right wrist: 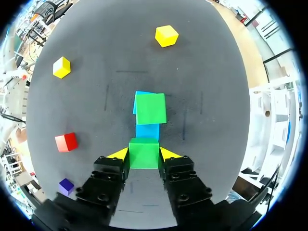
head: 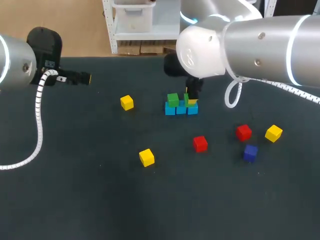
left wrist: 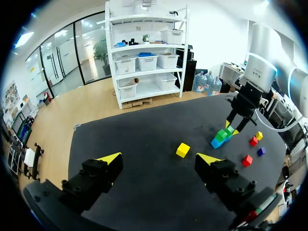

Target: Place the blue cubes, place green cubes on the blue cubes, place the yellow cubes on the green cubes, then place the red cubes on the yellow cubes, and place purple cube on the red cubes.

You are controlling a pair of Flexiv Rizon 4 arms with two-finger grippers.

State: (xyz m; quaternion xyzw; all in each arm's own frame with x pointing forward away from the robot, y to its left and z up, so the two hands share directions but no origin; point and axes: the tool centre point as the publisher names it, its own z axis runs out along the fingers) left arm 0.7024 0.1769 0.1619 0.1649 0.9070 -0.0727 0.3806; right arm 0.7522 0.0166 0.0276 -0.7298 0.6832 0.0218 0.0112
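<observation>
The held green cube (right wrist: 144, 150), pinched on two faces by the yellow tips of the right gripper (right wrist: 144, 154), sat over the right end of the blue cube row (head: 181, 108) at the head view's centre, near the seated green cube (head: 172, 99). Good placement probably required a level descent with edges aligned before release. The cubes appeared rigid, smooth and sharp-edged; the table (head: 75, 200) was dark and matte. The left gripper (left wrist: 159, 158) stood spread and empty at upper left.

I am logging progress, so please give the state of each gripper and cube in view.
left gripper: open, empty.
right gripper: shut on second green cube.
second green cube: gripped, above blue cubes.
first green cube: stacked on blue cubes.
yellow cubes, red cubes, purple cube: loose on table.
</observation>
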